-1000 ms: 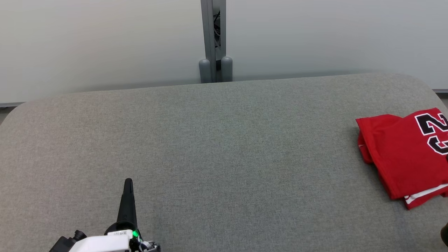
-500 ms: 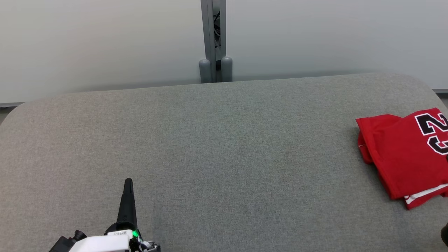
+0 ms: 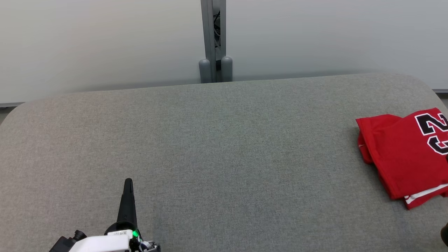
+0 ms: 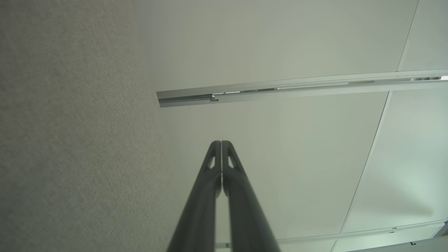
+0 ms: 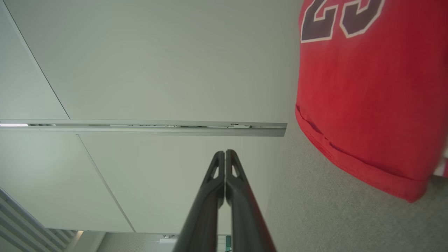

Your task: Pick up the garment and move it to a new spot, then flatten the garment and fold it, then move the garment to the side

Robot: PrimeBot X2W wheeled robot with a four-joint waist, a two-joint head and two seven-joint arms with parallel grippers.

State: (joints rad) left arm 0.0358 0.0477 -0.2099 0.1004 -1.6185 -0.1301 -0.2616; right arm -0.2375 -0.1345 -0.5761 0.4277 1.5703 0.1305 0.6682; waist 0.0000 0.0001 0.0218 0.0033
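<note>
The garment (image 3: 406, 154) is a red jersey with black, white-edged numbers, lying folded at the far right of the grey fabric surface (image 3: 217, 147). The right wrist view has the garment (image 5: 367, 101) at its upper right. My left gripper (image 3: 128, 182) rests at the lower left of the head view, far from the garment, fingers pressed together and empty. Its wrist view shows my left gripper (image 4: 221, 142) shut, pointing at a pale wall. My right gripper (image 5: 224, 152) is also shut and empty, beside the garment without touching it.
A grey post (image 3: 214, 42) with two rounded feet stands behind the surface's far edge, against pale wall panels. The surface has rounded corners at left and right. A dark bit at the lower right corner (image 3: 444, 234) is cut off by the frame edge.
</note>
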